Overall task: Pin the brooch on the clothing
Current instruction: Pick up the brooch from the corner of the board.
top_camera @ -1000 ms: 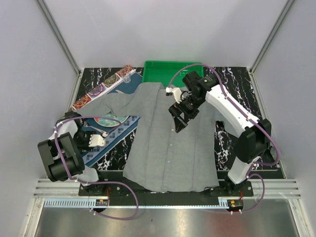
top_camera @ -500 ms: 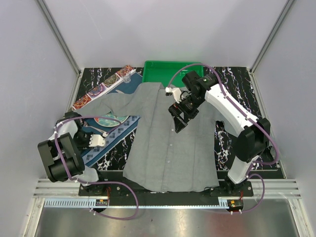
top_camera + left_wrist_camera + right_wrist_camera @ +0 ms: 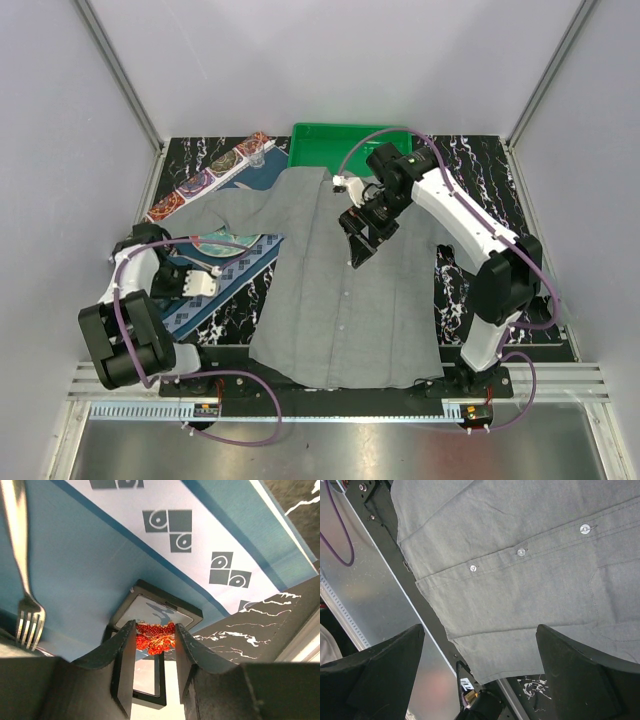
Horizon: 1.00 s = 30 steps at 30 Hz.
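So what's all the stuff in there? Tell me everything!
shirt: one, grey, spread mid-table
tray: one, green, far edge
placemat: one, blue, left side
plate: one, red-and-teal, on placemat
fork: one, silver, on placemat
case: one, black, at placemat's edge
brooch: one, red-orange, over case
patterned tiles: row, colourful, far left
table: one, black marbled, underneath
left gripper: one, black, shut on brooch
right gripper: one, black, open above shirt

Only readable mark I find: a small white tag (image 3: 466, 683), lower centre of my right wrist view, two digits, possibly "21", too small to confirm. The placemat (image 3: 75, 565) under my left wrist carries square-and-circle motifs, no lettering.
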Tool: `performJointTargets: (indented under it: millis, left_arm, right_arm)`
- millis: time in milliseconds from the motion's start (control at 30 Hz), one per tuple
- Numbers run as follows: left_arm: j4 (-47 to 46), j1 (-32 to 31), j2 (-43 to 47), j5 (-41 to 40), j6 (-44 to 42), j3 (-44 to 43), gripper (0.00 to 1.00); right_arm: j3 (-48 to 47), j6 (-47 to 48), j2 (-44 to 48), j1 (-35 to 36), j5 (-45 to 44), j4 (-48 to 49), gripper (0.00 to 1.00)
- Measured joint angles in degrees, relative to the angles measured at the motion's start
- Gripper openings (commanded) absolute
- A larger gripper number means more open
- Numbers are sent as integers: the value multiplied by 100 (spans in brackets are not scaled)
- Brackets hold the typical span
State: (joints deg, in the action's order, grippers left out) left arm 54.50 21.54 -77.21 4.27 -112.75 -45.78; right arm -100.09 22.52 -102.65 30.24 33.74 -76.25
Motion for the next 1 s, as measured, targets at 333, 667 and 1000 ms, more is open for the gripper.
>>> performJointTargets:
  millis: [333,667,1000]
  left_arm:
    - [772,-837,98,909,0,-680,33]
    - [1773,-2092,107,3646,1628,-2872,33]
    - [-2090,-2789,977,6533,8140,-2321,34]
  right_arm:
    - [-116,-2,-96,-2,39,11,100]
    - [-109,-142,190,-4,48,507,100]
    - [310,-706,1217,-9,516,2065,100]
